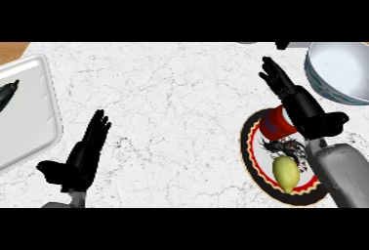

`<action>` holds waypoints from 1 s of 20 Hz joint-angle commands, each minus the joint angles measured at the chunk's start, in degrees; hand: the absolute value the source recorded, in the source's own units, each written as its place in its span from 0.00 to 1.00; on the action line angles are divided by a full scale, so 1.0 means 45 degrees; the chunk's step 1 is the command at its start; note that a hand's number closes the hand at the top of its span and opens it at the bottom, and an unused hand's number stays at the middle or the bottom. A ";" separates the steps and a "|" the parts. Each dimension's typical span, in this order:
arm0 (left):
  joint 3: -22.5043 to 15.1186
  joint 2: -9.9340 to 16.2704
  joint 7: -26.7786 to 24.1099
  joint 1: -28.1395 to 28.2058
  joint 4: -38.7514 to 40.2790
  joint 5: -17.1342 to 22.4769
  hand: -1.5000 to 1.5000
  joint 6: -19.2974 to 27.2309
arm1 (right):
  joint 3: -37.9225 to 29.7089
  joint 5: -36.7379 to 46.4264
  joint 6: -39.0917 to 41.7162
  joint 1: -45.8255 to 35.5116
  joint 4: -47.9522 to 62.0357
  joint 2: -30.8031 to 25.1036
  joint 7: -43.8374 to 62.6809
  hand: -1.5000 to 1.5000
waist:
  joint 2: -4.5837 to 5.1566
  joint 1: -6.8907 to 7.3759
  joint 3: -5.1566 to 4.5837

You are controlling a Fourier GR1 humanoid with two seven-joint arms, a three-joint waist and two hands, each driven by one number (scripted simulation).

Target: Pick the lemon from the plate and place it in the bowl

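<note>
Right hand [299,100], fingers straight, covers part of the black-and-red patterned round plate [252,161]. The yellow lemon [285,173] sits on it, just below that hand. White bowl [338,73] is cut off top right. Left hand [81,154] rests open.

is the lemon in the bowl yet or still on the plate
On the plate. The lemon lies on the plate, below a red cup; the bowl shows nothing inside.

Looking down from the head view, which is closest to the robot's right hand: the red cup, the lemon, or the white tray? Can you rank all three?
From the right hand:
1. Red cup, on the plate right beside the hand's left edge.
2. Lemon, lower on the same plate, next to the forearm.
3. White tray, far across the counter at the left edge.
</note>
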 commanded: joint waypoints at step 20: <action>-0.0512 0.0436 0.2229 -0.0743 -0.1482 0.0880 0.50 -0.1232 | -0.1474 0.8392 -1.4084 1.2443 -0.3202 0.4148 -0.6680 0.00 | 0.0054 -0.0762 0.0139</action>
